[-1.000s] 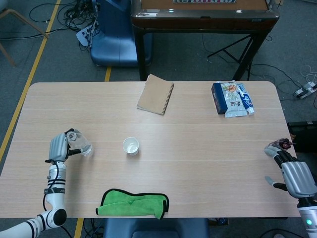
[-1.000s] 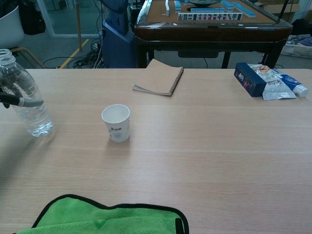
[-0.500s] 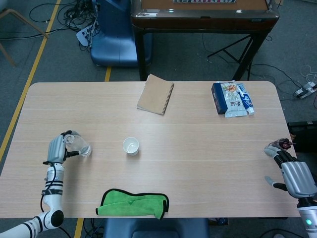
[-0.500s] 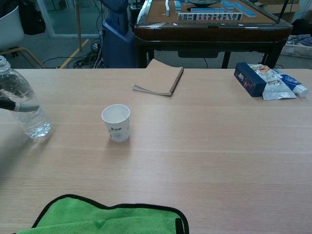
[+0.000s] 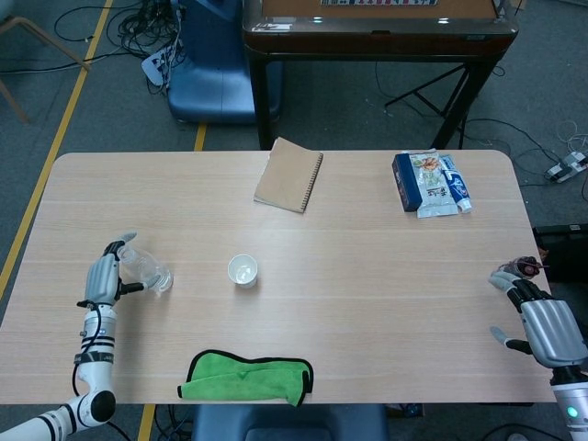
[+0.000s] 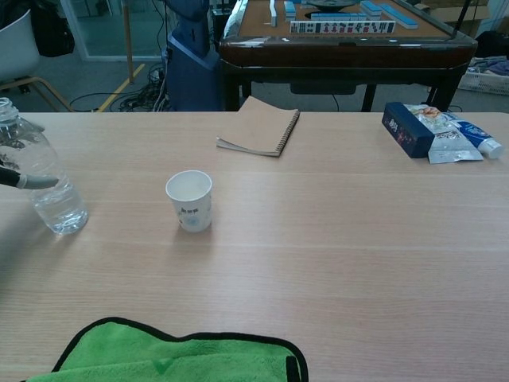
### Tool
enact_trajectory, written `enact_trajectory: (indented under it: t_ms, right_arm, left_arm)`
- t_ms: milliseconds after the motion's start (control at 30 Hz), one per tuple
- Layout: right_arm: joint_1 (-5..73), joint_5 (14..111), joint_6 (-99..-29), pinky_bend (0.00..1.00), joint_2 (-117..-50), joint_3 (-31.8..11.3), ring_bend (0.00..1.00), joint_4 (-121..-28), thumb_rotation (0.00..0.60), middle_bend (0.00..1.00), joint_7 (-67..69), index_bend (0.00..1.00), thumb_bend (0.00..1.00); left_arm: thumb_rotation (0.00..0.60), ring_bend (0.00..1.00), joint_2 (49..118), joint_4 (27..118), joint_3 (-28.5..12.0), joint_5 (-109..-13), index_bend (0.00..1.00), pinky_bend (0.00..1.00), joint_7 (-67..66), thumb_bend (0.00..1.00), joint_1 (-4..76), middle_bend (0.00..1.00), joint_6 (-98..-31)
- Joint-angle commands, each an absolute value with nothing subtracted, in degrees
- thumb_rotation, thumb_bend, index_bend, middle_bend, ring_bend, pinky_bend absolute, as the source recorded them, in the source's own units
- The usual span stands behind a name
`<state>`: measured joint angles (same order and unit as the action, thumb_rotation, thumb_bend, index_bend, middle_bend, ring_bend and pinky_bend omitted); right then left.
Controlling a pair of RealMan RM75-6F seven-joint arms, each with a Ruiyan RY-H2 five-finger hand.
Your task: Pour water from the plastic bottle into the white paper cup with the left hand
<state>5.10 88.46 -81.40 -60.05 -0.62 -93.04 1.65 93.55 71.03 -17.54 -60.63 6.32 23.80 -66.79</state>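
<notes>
A clear plastic bottle (image 5: 150, 269) (image 6: 41, 179) with some water in it stands uncapped on the table near the left edge. My left hand (image 5: 99, 277) is just left of it with its fingers spread loosely around the bottle's side. In the chest view one fingertip (image 6: 36, 182) crosses the front of the bottle. The white paper cup (image 5: 243, 270) (image 6: 189, 200) stands upright to the right of the bottle, well apart from it. My right hand (image 5: 544, 323) rests at the table's right edge, holding nothing.
A green cloth (image 5: 246, 377) (image 6: 171, 358) lies at the front edge. A brown notebook (image 5: 289, 175) (image 6: 260, 127) lies at the back middle. A blue box with packets (image 5: 429, 182) (image 6: 433, 131) sits at the back right.
The bottle has come down a little and stands on the table. My left hand has drawn back to the left and its fingers have loosened. The right hand has not moved.
</notes>
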Motion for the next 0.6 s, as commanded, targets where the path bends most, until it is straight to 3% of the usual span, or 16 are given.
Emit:
enact_trajectory:
  t_ms: [33, 600]
  right_arm:
    - [5.1, 88.4, -81.3, 0.47, -60.1, -0.6, 0.22, -93.0, 0.600, 0.21, 1.6, 0.23, 0.17]
    - [5.2, 88.6, -81.2, 0.47, -60.5, -0.4, 0.22, -93.1, 0.600, 0.21, 0.4, 0.23, 0.17]
  left_arm:
    - [0.600, 0.09, 92.6, 72.8, -17.5, -59.7, 0.10, 0.20, 4.6, 0.06, 23.4, 0.10, -66.7]
    - [0.600, 0.07, 86.4, 83.6, -14.5, -60.0, 0.05, 0.18, -4.0, 0.05, 19.9, 0.05, -70.9]
